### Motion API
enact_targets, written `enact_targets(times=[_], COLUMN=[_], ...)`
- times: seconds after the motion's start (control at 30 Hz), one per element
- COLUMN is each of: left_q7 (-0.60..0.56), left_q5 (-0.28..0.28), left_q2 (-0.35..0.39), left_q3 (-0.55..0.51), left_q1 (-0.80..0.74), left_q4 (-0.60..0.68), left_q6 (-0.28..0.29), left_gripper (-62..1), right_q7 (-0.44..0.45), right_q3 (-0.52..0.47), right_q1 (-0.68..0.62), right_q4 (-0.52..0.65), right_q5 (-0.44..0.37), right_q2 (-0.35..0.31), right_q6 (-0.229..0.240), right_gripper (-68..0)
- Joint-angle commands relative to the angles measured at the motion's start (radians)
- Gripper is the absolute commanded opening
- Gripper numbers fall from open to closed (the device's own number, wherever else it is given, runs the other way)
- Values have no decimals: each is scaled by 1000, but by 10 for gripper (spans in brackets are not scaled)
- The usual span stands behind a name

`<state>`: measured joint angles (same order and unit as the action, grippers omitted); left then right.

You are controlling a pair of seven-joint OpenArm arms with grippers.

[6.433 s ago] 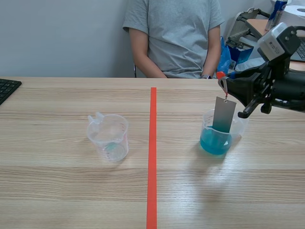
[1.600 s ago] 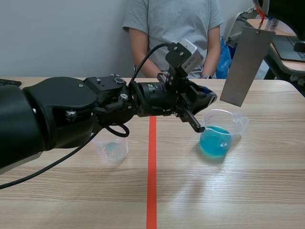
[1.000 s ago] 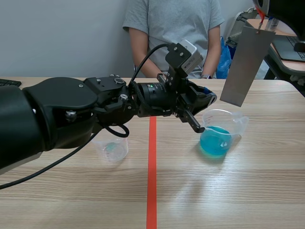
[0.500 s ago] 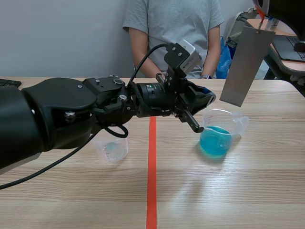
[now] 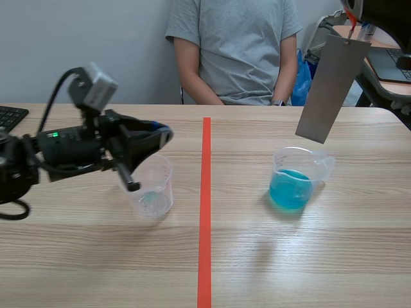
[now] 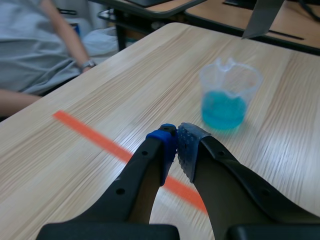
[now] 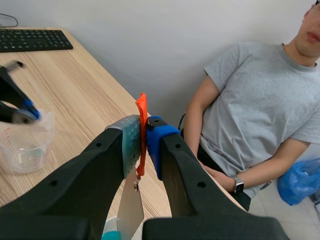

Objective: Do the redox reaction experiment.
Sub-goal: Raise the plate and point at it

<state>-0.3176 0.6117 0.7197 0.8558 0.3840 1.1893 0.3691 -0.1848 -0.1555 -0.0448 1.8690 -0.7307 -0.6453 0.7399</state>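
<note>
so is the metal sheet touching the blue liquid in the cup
Apart. The scene view shows the metal sheet hanging from the right gripper above the cup, its lower edge over the rim, with none of it in the blue liquid.

Over blue beaker [image 5: 292, 189]: mouth open from above; metal plate [image 5: 329, 86] hangs high, just right of it.
Over empty beaker [image 5: 151, 192]: left gripper [image 5: 160, 138] hangs across the mouth.
Between beakers: bench [image 5: 257, 263] open along the tape line [image 5: 205, 224].

We see a pale grey wall [image 5: 83, 51] behind the wooden table [image 5: 289, 256]; another desk [image 6: 220, 12] stands at two o'clock.
</note>
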Motion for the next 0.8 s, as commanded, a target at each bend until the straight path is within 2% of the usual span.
enact_targets(times=[0.0, 0.17, 0.23, 0.33, 0.53, 0.77], left_q7=[-46, -129, -154, -176, -191, -192], left_q5=[6, 6, 6, 6, 6, 6], left_q2=[50, 205, 232, 235, 166, 14], left_q3=[-55, -282, -382, -523, -716, -855], left_q1=[-75, -384, -525, -732, -1057, -1261], left_q4=[25, 82, 85, 85, 85, 85], left_q6=[3, 0, 0, -12, -50, -64], left_gripper=[-558, -558, -558, -558, -558, -558], right_q7=[14, 14, 14, 14, 10, 8], right_q3=[-3, -3, -3, -3, -3, -3], right_q1=[20, 20, 20, 20, 20, 20], right_q4=[10, 10, 10, 10, 10, 7], right_q5=[-15, -15, -15, -15, -15, -14], right_q2=[-14, -14, -14, -14, -14, -14], right_q6=[6, 6, 6, 6, 6, 6], right_gripper=[-660, -660, -660, -660, -660, -660])
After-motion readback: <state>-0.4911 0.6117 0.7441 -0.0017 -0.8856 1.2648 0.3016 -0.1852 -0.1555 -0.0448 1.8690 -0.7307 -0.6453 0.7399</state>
